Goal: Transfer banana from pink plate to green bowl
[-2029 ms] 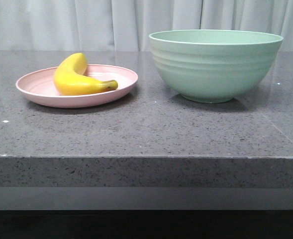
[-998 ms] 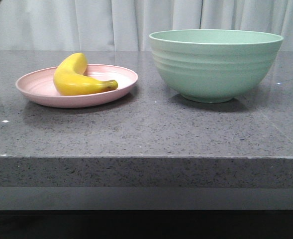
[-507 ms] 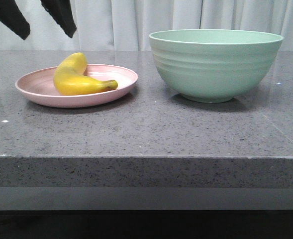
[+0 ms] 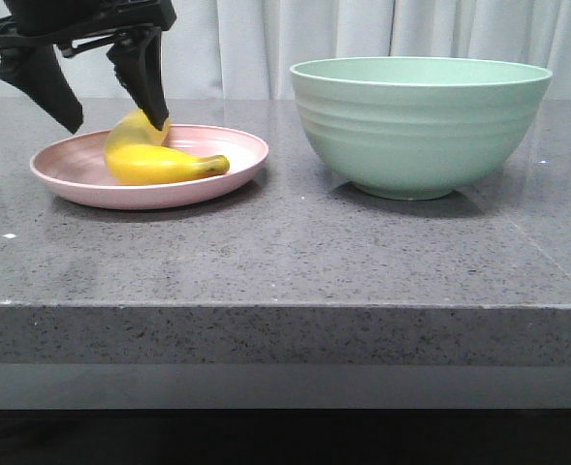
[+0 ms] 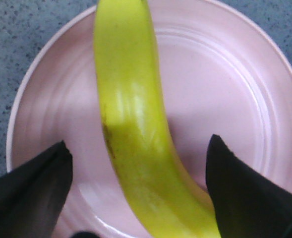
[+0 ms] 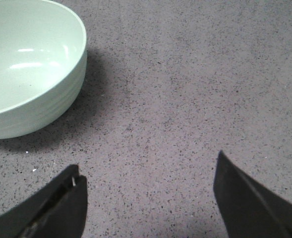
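The yellow banana point(image 4: 154, 160) lies on the pink plate point(image 4: 237, 170) at the left of the counter. My left gripper point(image 4: 115, 121) is open and low over the plate, one finger on each side of the banana's far end. In the left wrist view the banana point(image 5: 136, 134) runs between the two black fingers point(image 5: 34, 191) over the plate point(image 5: 225, 94), apart from both. The green bowl point(image 4: 421, 126) stands to the right, empty as far as I can see. My right gripper point(image 6: 146, 198) is open over bare counter beside the bowl point(image 6: 31, 64); it does not show in the front view.
The grey speckled counter point(image 4: 285, 252) has its front edge close to the camera. A pale curtain hangs behind it. Bare counter lies between plate and bowl.
My left gripper has come down from the top left of the front view and now straddles the banana's far end. Banana, plate and bowl have not moved.
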{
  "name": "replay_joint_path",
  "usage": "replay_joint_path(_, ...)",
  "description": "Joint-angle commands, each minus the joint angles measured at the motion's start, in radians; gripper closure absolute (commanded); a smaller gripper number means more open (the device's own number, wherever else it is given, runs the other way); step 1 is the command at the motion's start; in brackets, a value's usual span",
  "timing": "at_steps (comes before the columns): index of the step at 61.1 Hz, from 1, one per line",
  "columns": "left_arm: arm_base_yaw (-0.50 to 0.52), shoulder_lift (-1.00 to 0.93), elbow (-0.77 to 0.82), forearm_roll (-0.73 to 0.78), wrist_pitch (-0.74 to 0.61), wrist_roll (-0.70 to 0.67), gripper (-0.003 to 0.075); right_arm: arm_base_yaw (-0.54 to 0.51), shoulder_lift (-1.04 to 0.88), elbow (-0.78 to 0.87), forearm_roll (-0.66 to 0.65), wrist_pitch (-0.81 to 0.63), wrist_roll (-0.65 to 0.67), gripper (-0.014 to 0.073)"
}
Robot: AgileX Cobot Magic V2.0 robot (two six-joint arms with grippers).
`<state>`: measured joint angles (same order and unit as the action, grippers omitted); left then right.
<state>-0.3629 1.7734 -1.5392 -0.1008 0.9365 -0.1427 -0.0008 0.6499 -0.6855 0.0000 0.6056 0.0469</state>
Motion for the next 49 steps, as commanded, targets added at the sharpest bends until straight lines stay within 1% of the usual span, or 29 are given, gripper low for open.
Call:
replay_joint_path(1, -0.008, -0.038, -0.035, -0.025, -0.061, -0.013, 0.0175, -0.007, 0.005, -0.033, 0.000, -0.067, -0.010, 0.0045)
replay_joint_path(17, -0.008, -0.001, -0.035, -0.070, -0.097, -0.013, 0.0175, -0.007, 0.005, -0.033, 0.000, -0.067, -0.010, 0.0045)
replay_joint_path(29, -0.008, 0.041, -0.035, -0.070, -0.097, -0.013, 0.0175, -0.007, 0.005, -0.033, 0.000, -0.067, -0.010, 0.0045)
replay_joint_path(42, -0.008, 0.044, -0.035, -0.070, -0.097, -0.013, 0.0177, -0.007, 0.005, -0.033, 0.000, -0.067, -0.010, 0.0045)
replay_joint_path(45, -0.008, 0.044, -0.035, -0.070, -0.090, -0.013, 0.0197, -0.007, 0.005, -0.033, 0.000, -0.067, -0.010, 0.0045)
replay_joint_path(49, -0.008, 0.044, -0.035, -0.070, -0.088, -0.013, 0.0249, -0.007, 0.005, -0.033, 0.000, -0.067, -0.010, 0.0045)
